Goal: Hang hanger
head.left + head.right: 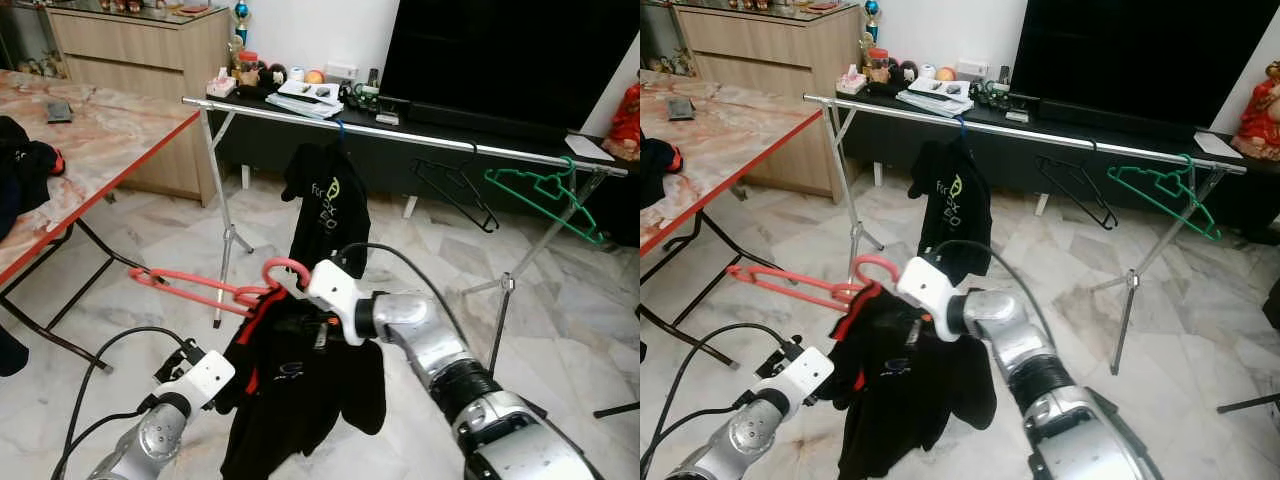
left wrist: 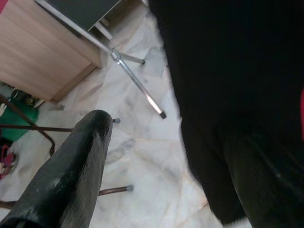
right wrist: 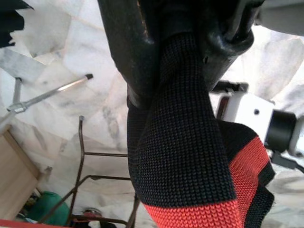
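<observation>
A pink hanger (image 1: 195,286) is only partly in a black shirt with red trim (image 1: 300,400), which hangs low in front of me, below and short of the silver clothes rail (image 1: 420,135). My right gripper (image 1: 292,305) is at the hanger's neck. In the right wrist view its fingers (image 3: 128,52) are shut on the shirt's black and red collar (image 3: 185,156). My left gripper (image 1: 232,382) sits lower left, against the shirt's side. One of its fingers (image 2: 71,175) stands far from the black cloth (image 2: 228,95), so it is open.
On the rail hang a black printed shirt (image 1: 325,205), a black hanger (image 1: 455,190) and a green hanger (image 1: 545,195). The rail's legs (image 1: 222,225) stand on marble floor. A marble table (image 1: 100,130) with a red edge is at my left. A dark TV bench (image 1: 480,120) lies behind the rail.
</observation>
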`<state>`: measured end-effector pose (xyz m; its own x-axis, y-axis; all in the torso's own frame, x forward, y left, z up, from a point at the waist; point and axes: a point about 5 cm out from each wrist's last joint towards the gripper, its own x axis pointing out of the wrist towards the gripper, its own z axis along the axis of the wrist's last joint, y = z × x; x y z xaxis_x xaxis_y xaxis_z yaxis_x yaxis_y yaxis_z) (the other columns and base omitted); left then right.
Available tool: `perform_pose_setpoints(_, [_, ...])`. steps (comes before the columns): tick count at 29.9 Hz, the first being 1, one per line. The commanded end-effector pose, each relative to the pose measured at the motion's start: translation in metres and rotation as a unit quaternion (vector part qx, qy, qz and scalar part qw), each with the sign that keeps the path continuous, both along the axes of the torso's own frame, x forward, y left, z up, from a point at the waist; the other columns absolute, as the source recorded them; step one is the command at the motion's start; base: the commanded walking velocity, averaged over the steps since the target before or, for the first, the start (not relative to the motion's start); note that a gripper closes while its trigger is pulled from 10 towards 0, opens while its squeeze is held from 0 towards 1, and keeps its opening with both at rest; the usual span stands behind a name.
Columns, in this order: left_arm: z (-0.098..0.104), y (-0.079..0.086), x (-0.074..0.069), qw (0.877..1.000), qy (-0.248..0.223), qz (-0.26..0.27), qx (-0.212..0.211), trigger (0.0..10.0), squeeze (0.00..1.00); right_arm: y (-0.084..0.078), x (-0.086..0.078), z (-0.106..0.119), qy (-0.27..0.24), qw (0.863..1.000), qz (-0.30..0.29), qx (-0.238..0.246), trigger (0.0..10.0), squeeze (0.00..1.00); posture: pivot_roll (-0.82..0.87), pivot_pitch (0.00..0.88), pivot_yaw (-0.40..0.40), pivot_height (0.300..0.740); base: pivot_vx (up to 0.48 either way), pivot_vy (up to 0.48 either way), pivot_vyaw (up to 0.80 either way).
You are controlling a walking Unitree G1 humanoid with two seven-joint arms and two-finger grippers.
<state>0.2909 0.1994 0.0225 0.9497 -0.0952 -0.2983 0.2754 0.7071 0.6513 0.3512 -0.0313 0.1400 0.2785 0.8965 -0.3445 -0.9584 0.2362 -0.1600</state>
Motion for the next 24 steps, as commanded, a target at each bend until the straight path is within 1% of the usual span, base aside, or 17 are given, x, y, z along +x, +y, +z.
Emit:
perform_pose_setpoints(1, [-0.001, -0.004, 0.001, 1.0, 0.005, -0.014, -0.007, 10.0, 0.0, 0.006, 0.005, 0.017, -0.023, 1.0, 0.0, 0.014, 0.0, 0.0, 0.16, 0.0, -0.144, 0.74, 0.0, 0.0, 0.0])
perform_pose_setpoints(5, [-0.003, -0.003, 0.001, 1.0, 0.009, -0.014, -0.014, 10.0, 0.0, 0.015, 0.003, 0.02, -0.016, 0.999, 0.005, 0.029, 0.0, 0.0, 0.16, 0.0, -0.146, 0.74, 0.0, 0.0, 0.0])
perform_pose_setpoints(6, [-0.004, -0.002, 0.0, 1.0, 0.011, -0.014, -0.007, 10.0, 0.0, 0.021, 0.001, 0.024, -0.015, 0.999, 0.014, 0.042, 0.0, 0.0, 0.16, 0.0, -0.145, 0.74, 0.0, 0.0, 0.0])
perform_pose_setpoints(7, [-0.004, -0.001, 0.0, 1.0, 0.012, -0.014, -0.007, 10.0, 0.0, 0.022, 0.0, 0.024, -0.017, 0.999, 0.016, 0.041, 0.0, 0.0, 0.16, 0.0, -0.145, 0.74, 0.0, 0.0, 0.0])
perform_pose_setpoints(14, [-0.007, 0.001, 0.0, 1.0, 0.02, -0.015, -0.001, 10.0, 0.0, 0.023, 0.001, 0.026, -0.021, 0.999, 0.018, 0.037, 0.0, 0.0, 0.15, 0.0, -0.154, 0.74, 0.0, 0.0, 0.0])
perform_pose_setpoints(17, [-0.011, 0.005, -0.003, 0.999, 0.033, -0.009, 0.014, 10.0, 0.0, 0.022, 0.002, 0.028, -0.022, 0.999, 0.017, 0.037, 0.0, 0.0, 0.15, 0.0, -0.157, 0.74, 0.0, 0.0, 0.0])
perform_pose_setpoints(20, [-0.013, 0.006, -0.004, 0.999, 0.039, -0.011, 0.023, 10.0, 0.0, 0.023, 0.002, 0.03, -0.023, 0.999, 0.017, 0.037, 0.0, 0.0, 0.15, 0.0, -0.157, 0.74, 0.0, 0.0, 0.0])
perform_pose_setpoints(22, [-0.017, 0.007, -0.007, 0.998, 0.048, -0.011, 0.039, 10.0, 0.0, 0.024, 0.002, 0.031, -0.026, 0.999, 0.019, 0.039, 0.0, 0.0, 0.15, 0.0, -0.158, 0.74, 0.0, 0.0, 0.0])
perform_pose_setpoints(24, [-0.018, 0.008, -0.007, 0.998, 0.05, -0.004, 0.036, 10.0, 0.0, 0.025, 0.002, 0.032, -0.026, 0.999, 0.02, 0.04, 0.0, 0.0, 0.15, 0.0, -0.157, 0.74, 0.0, 0.0, 0.0])
